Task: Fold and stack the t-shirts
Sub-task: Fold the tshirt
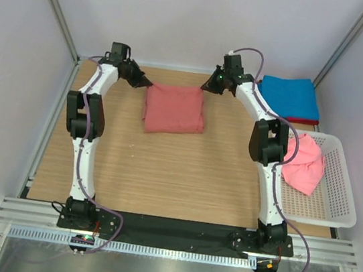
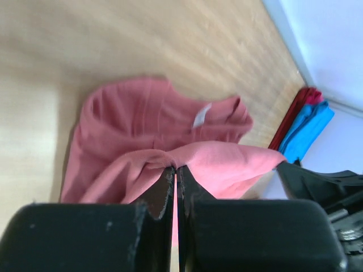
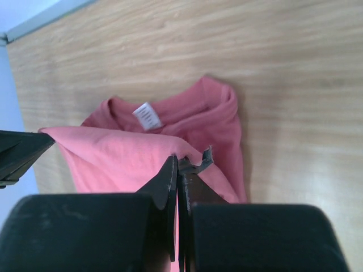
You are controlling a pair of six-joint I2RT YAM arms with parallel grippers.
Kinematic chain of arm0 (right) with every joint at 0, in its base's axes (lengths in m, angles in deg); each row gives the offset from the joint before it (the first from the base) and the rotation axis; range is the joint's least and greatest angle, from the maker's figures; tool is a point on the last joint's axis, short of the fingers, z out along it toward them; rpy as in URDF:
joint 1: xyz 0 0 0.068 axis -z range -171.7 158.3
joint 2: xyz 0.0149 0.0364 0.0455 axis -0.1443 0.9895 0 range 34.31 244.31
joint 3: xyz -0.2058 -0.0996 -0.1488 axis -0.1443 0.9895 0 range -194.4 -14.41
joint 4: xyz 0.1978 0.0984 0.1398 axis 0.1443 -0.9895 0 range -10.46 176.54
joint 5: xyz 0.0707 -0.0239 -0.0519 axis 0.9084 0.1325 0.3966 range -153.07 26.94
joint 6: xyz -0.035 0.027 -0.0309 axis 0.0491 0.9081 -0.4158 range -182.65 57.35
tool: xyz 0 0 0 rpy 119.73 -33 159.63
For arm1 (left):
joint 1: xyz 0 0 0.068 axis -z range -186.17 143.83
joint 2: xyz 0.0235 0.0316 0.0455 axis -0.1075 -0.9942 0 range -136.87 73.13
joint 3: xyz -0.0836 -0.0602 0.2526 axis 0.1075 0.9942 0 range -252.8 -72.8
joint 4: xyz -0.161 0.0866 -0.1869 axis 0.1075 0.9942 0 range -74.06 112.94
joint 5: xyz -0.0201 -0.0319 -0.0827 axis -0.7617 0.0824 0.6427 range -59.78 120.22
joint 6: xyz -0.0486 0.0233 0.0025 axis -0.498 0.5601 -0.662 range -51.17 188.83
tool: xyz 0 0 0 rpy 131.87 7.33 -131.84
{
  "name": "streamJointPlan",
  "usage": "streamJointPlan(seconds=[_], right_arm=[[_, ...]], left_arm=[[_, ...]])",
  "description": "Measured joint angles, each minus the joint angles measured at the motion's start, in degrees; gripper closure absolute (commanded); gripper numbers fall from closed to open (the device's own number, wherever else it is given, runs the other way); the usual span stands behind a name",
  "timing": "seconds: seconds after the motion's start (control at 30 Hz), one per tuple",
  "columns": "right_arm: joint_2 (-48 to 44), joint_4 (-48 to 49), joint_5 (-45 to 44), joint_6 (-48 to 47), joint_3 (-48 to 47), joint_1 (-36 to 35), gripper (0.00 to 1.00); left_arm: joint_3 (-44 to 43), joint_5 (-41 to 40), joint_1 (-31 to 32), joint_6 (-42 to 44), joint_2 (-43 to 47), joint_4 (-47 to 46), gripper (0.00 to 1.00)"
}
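Salmon-red shirt (image 1: 174,109) at the far middle of your table (image 1: 162,174), your left gripper (image 2: 174,170) pinched tight on its far left corner, your right gripper (image 3: 178,161) pinched tight on its far right corner, blue shirt (image 1: 288,95) on dark red shirt (image 1: 303,121) far right, pink shirt (image 1: 303,164) in basket (image 1: 342,202).

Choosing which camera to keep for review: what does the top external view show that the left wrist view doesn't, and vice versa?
Only top external: the white basket holding the pink t-shirt. Only left wrist: the salmon t-shirt's white neck label. Both: that t-shirt, plus the blue t-shirt on the dark red t-shirt.
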Motion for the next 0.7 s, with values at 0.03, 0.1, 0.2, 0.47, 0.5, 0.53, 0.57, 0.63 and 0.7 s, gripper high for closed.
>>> streamJointPlan(seconds=[0.03,0.1,0.2,0.47,0.5,0.53,0.57,0.63,0.7], right_arm=[[1.9,1.2,0.2,0.5,-0.9,0.3,0.99],[5.9,3.4,0.9,1.8,-3.5,0.7,0.99],[11.0,6.4,2.1,3.2,-6.8,1.3,0.94],[13.9,11.2,3.8,4.0,-8.7,2.6,0.57],[13.7,11.3,4.3,3.7,-8.8,2.8,0.56],[13.5,11.1,4.9,3.6,-8.8,3.2,0.54],[12.9,11.1,5.6,3.4,-8.2,3.5,0.52],[11.0,10.4,6.8,2.6,-5.3,4.3,0.5],[8.4,9.4,8.3,1.4,-1.6,4.8,0.51]], left_arm=[[-1.6,0.0,-0.2,-0.2,-1.8,-1.2,1.0],[-4.4,0.1,-0.6,-1.1,-5.0,-3.1,1.0],[-5.6,-0.1,-1.1,-2.4,-7.5,-5.5,1.0],[-13.0,-0.1,-2.4,-4.2,-12.8,-9.0,0.85],[-13.7,-0.1,-2.7,-4.2,-13.2,-9.5,0.84],[-14.0,-0.3,-3.0,-4.2,-13.3,-9.7,0.76],[-14.1,-0.8,-3.3,-4.1,-13.2,-9.9,0.74],[-14.1,-2.2,-3.7,-3.5,-12.9,-9.8,0.66],[-13.7,-4.0,-4.0,-2.1,-12.2,-9.1,0.66]])
